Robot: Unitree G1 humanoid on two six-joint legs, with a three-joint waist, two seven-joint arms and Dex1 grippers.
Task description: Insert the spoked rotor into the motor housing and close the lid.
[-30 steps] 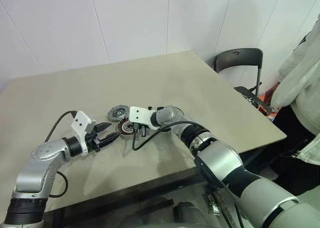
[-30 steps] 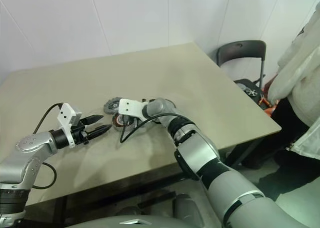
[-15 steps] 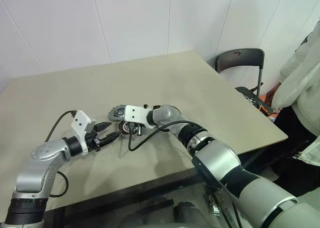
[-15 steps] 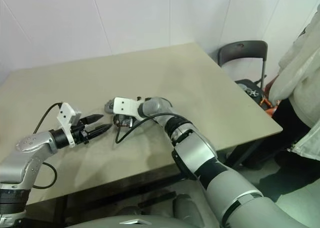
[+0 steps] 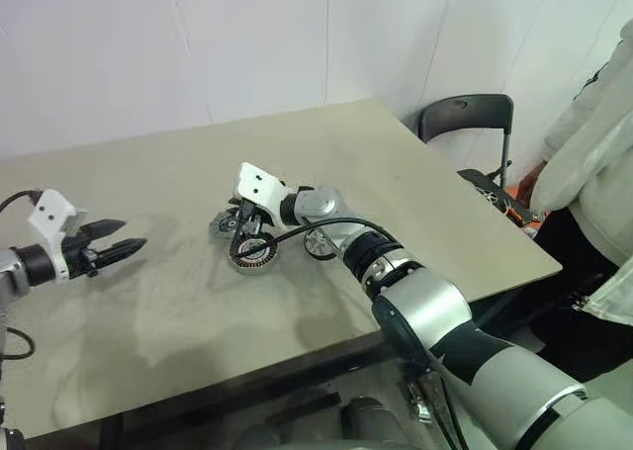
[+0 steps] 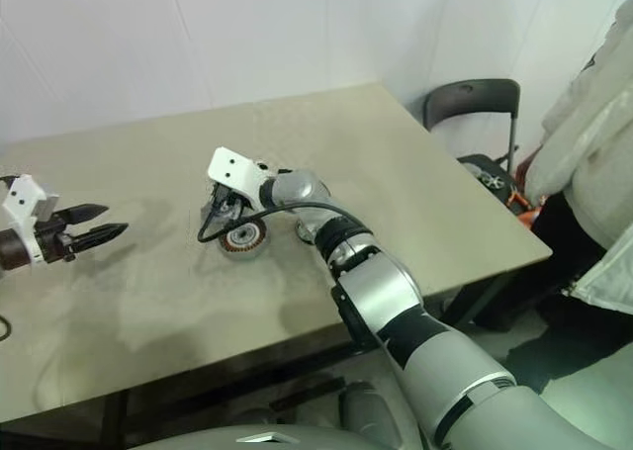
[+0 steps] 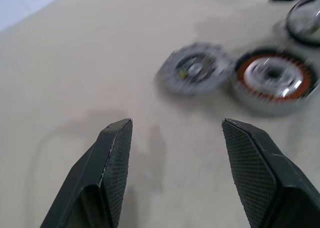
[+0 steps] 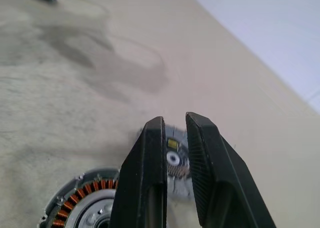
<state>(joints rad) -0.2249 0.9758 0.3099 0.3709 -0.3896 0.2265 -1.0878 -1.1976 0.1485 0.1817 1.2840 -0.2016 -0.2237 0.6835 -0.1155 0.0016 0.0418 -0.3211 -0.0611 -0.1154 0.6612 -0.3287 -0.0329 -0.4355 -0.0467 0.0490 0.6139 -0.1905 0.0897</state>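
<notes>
Right gripper nearly closed, empty, poised above lid and housing at table centre. Left gripper spread wide, empty, well off to the left. Rotor flat just right of housing.

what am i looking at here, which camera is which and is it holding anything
This is a humanoid robot with two arms at a table. Two pictures come from its head, looking down; two from a camera on each wrist. On the table lie the copper-wound motor housing, the grey lid beside it and the spoked rotor. The left end effector is open and empty, off to the side; the right end effector hangs over the lid and housing.
</notes>
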